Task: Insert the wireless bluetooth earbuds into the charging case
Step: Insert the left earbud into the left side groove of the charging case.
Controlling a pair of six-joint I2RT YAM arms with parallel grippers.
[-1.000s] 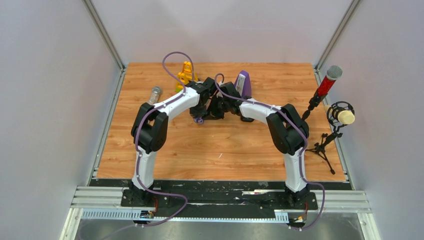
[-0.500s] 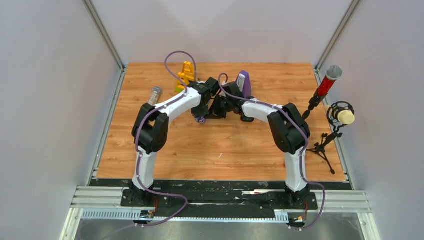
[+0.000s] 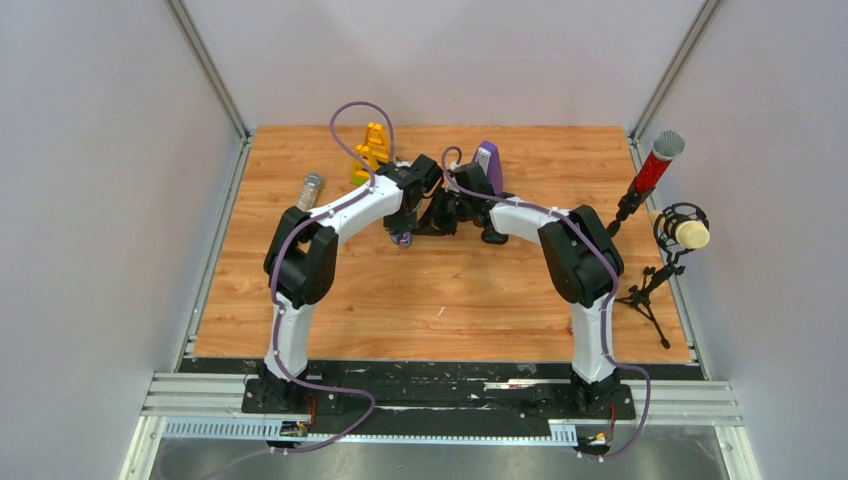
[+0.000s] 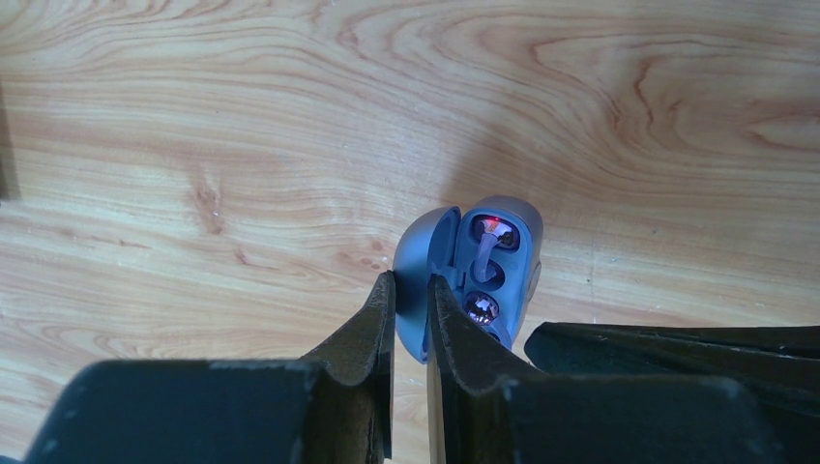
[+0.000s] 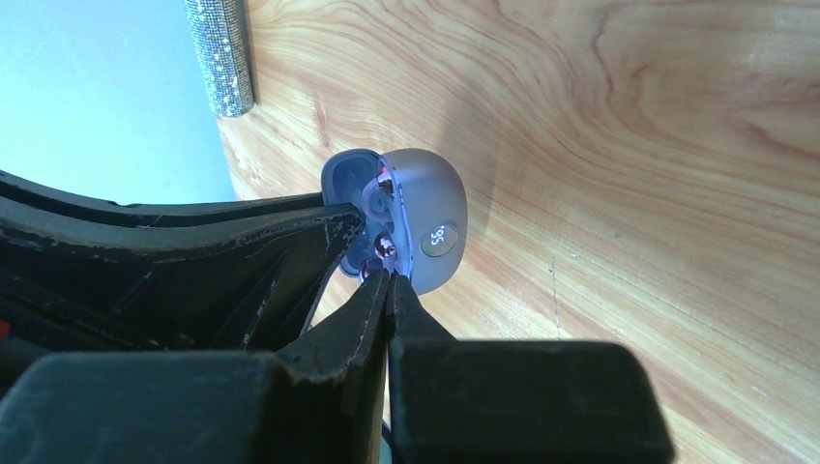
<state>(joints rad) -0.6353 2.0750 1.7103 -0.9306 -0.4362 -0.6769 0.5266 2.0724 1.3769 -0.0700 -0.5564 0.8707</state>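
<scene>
From above, both arms meet at the far middle of the wooden table (image 3: 330, 300), grey walls around, the charging case (image 3: 401, 239) barely visible beneath them. The left wrist shows the left gripper (image 4: 411, 282) clamped on the case's open lid (image 4: 425, 249). The right wrist shows the right gripper (image 5: 388, 280) pinched together at the case's near end, beside its lit display (image 5: 440, 239)

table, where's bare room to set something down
Bare: the near half of the table, between the left arm and right arm, and both far corners. Crowded: the back middle, around the case, yellow toy, purple block and silver tube.
</scene>
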